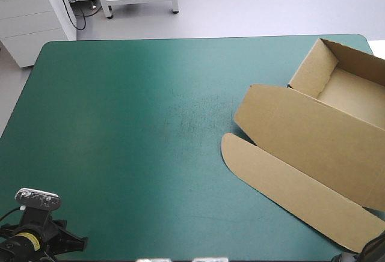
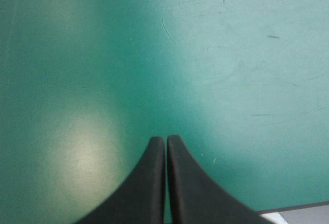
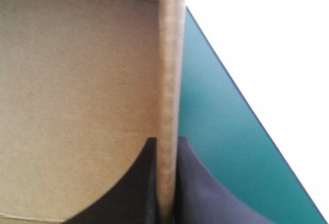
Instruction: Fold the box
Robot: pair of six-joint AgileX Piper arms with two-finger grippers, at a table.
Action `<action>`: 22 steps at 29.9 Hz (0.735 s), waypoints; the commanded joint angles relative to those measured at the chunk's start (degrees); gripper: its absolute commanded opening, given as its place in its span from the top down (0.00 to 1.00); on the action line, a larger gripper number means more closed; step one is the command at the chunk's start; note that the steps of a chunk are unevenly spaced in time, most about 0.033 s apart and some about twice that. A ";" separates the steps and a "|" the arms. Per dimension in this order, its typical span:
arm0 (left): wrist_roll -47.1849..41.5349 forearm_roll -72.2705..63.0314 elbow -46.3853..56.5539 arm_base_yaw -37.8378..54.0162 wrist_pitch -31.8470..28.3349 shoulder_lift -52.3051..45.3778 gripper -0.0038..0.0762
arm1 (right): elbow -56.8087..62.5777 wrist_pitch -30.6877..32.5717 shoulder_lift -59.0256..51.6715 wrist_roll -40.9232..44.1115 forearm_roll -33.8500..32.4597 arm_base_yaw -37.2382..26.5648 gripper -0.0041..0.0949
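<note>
The brown box (image 1: 313, 130) lies at the table's right side as an open tray (image 1: 355, 91) with its lid (image 1: 301, 124) flat and a long rounded flap (image 1: 283, 184) pointing toward the front edge. In the right wrist view, my right gripper (image 3: 167, 142) is shut on a raised wall (image 3: 170, 64) of the box, one black finger on each face, with the box's inner board (image 3: 77, 106) to one side. My left gripper (image 2: 166, 141) is shut and holds nothing. It hangs over the bare teal-green cover (image 2: 205, 54), far from the box, at the front left corner.
The table's right edge runs close past the box; in the right wrist view a narrow strip of cover (image 3: 216, 131) shows beside the gripped wall. The table's front edge (image 2: 293, 208) lies just behind my left gripper.
</note>
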 commanded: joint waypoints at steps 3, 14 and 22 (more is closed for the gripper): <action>1.72 -0.01 -1.13 -0.09 -1.54 0.50 0.96 | -0.76 1.02 -3.74 0.16 2.22 -3.55 0.98; 1.85 -0.01 -1.13 -0.09 -1.76 0.50 0.96 | 3.14 1.02 -3.74 0.16 -0.96 -3.55 0.67; 1.85 -0.01 -1.13 -0.09 -1.76 0.50 0.96 | 3.14 1.02 -5.94 0.99 -0.62 -3.55 0.53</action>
